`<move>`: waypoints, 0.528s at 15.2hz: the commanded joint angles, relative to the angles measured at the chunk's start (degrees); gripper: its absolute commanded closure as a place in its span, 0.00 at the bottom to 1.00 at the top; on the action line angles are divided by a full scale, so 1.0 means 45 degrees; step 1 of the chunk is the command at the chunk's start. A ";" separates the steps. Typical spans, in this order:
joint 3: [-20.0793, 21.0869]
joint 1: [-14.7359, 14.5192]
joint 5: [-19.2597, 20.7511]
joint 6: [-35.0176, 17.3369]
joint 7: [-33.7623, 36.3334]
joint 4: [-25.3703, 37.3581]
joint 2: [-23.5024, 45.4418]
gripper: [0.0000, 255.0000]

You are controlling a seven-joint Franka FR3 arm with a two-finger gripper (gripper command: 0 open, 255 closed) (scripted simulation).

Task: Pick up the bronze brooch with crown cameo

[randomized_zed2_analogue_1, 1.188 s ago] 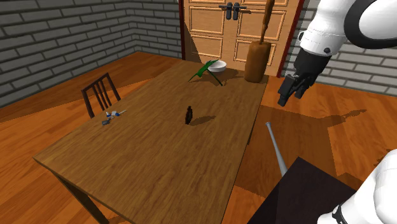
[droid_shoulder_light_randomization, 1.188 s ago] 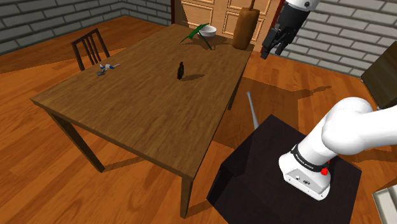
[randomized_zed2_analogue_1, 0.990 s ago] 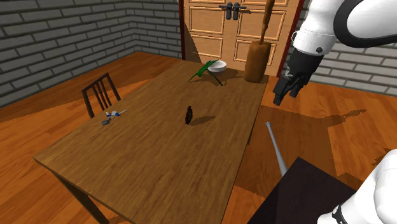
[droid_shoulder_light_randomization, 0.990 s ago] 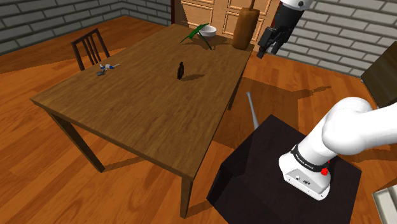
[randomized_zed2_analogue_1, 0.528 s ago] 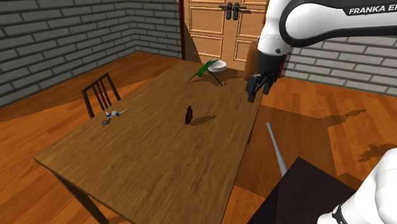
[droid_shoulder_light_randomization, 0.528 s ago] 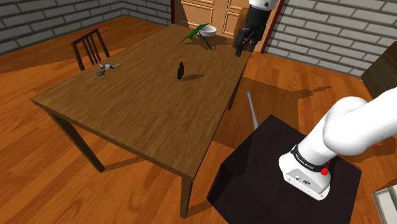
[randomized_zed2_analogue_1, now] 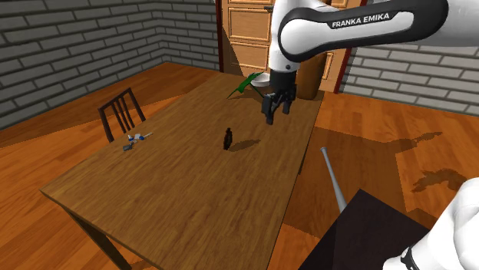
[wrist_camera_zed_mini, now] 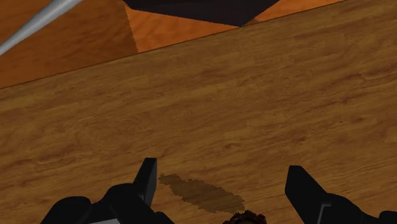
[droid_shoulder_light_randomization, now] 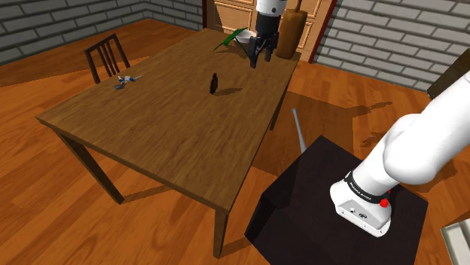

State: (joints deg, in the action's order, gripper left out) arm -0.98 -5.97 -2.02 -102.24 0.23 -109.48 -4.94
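The stand (droid_shoulder_light_randomization: 331, 203) is nearest, at the worktop's (droid_shoulder_light_randomization: 166, 128) side. The brooch (droid_shoulder_light_randomization: 215, 83), small and dark, stands upright near the middle of the worktop, well apart from a small blue-grey thing (droid_shoulder_light_randomization: 126, 80) by the chair-side edge. Beyond the brooch the end effector (droid_shoulder_light_randomization: 254, 60) hangs above the worktop, fingers wide apart and holding nothing, with a white bowl (droid_shoulder_light_randomization: 244, 35) just behind.
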 commanded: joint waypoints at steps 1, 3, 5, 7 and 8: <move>0.0063 -0.0081 -0.0012 0.0212 -0.0236 0.1149 0.1160 0.00; 0.0154 -0.0166 -0.0006 0.0444 -0.0419 0.2312 0.2304 0.00; 0.0252 -0.0253 0.0017 0.0750 -0.0587 0.3572 0.3473 0.00; 0.0354 -0.0347 0.0059 0.1137 -0.0743 0.4954 0.4681 0.00; 0.0405 -0.0398 0.0087 0.1366 -0.0816 0.5701 0.5306 0.00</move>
State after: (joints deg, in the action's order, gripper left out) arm 0.63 -7.55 -1.75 -97.01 -3.05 -87.20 16.00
